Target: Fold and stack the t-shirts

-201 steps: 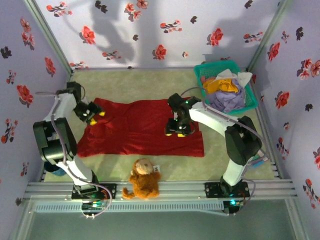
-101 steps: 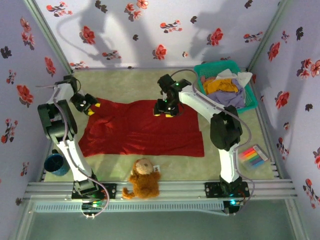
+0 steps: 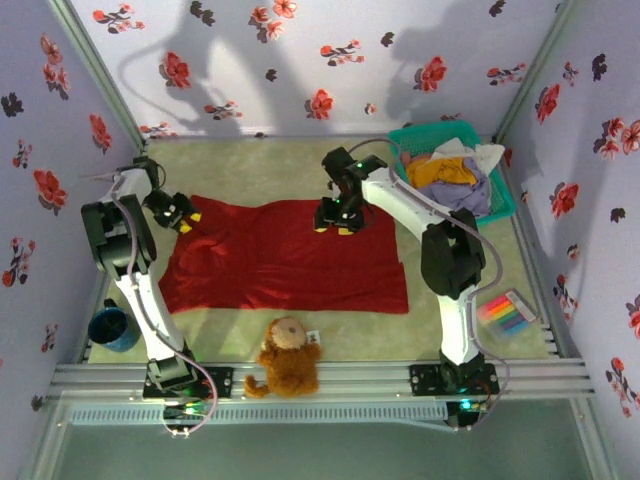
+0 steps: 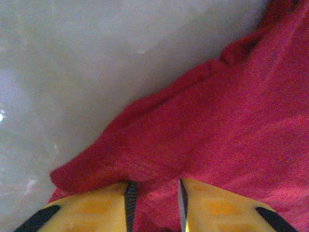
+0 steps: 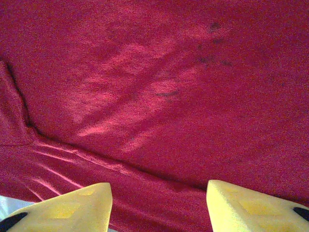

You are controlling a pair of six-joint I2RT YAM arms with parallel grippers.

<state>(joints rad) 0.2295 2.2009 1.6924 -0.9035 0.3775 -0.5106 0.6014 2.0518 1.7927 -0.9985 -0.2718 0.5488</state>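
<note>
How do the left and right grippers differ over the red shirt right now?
Left gripper has narrow jaws with red shirt cloth bunched between them; right gripper has wide jaws over flat cloth. Left is at the shirt's far left corner; right is at its far edge, right of centre. Both are over the same shirt.

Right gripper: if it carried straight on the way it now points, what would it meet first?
The red t-shirt. In the right wrist view, the cloth spreads straight ahead of the right gripper, whose fingers stand apart with nothing between them. How near the cloth is cannot be judged.
</note>
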